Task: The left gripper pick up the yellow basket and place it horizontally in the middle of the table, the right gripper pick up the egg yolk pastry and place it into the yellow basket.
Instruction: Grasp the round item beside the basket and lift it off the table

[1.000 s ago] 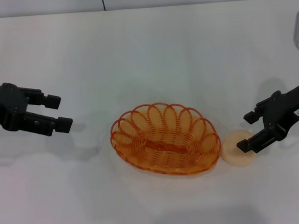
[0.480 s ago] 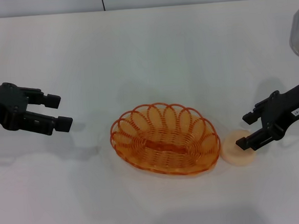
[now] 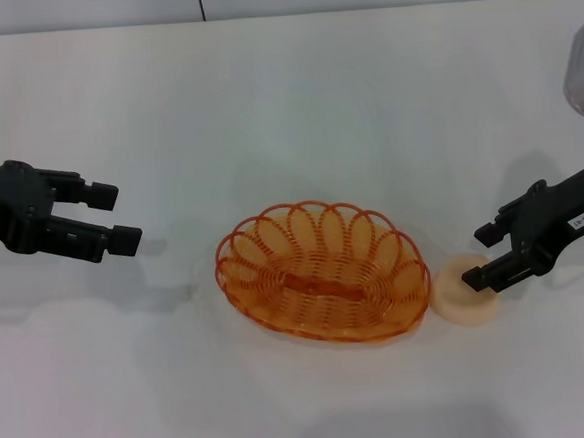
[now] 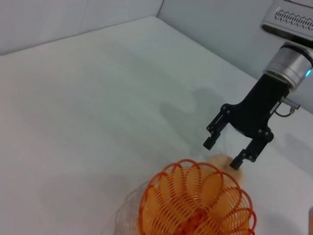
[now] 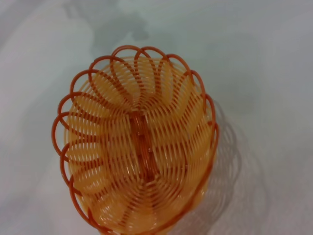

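While the pastry lies outside the basket, the scene reads as follows.

Table: the white table (image 3: pixel 294 99) carries the basket and the pastry; its far edge meets a tiled wall in the head view.

Basket: the yellow basket (image 3: pixel 321 270) sits upright near the middle of the table, its long axis running left to right with a slight tilt. Nothing lies inside it. The right wrist view looks straight down into its spiral wire base (image 5: pixel 139 142), and the left wrist view catches its looped rim (image 4: pixel 198 203).

Pastry: the egg yolk pastry (image 3: pixel 458 298) rests flat on the table just beside the basket's right end, close enough that touching or a small gap cannot be told. In the left wrist view much of it (image 4: pixel 221 160) shows behind the basket rim.

Right gripper: the right gripper (image 3: pixel 482 256) is at the pastry, fingers spread apart, the nearer fingertip (image 3: pixel 474 280) over the pastry's top and the other (image 3: pixel 486 234) past its far edge. The left wrist view shows it (image 4: pixel 222 152) likewise open above the pastry.

Left gripper: the left gripper (image 3: pixel 114 216) hovers over the table, well apart from the basket on its left side, fingers parted and holding nothing.
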You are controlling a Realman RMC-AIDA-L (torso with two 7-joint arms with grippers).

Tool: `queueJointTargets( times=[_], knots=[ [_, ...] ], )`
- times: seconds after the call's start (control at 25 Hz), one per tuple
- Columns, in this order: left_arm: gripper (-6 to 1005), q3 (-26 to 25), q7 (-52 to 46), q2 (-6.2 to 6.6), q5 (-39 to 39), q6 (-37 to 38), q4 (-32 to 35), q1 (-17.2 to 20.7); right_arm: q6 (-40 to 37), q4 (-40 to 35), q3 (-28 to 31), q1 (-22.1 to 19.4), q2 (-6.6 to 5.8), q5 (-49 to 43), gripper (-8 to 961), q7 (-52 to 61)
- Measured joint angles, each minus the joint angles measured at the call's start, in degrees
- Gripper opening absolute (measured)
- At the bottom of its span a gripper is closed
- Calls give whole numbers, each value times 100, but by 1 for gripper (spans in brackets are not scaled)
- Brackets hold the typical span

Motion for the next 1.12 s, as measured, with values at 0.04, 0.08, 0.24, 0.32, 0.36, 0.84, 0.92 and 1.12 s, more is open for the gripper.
queueJointTargets(
  times=[0.04, 0.08, 0.24, 0.32, 0.36, 0.84, 0.92, 1.12],
  knots=[
    [889, -5, 2, -1, -2, 0, 0, 2, 5, 14, 0, 2, 0, -1, 631, 0],
    [889, -10, 7, -1, -5, 0, 0, 4, 7, 28, 0, 5, -3, -3, 623, -3],
    [889, -12, 21, -1, -9, 0, 0, 12, 8, 35, -30, 6, -8, -4, 591, -11],
    [889, -13, 31, -1, -10, 0, 0, 12, 11, 35, -63, 5, -8, -6, 574, -13],
    [889, -13, 36, -1, -10, 1, 0, 14, 13, 35, -78, 3, -9, -12, 566, -13],
    [889, -30, 53, -9, -10, 1, 0, 35, 4, 24, -148, 3, -9, -43, 451, -18],
    [889, -30, 53, -9, -36, 1, 0, 39, -14, -2, -149, 8, -9, -39, 402, -8],
    [889, -30, 54, -9, -70, 1, 0, 47, -64, -38, -149, 14, -12, -3, 201, 9]
  ],
)
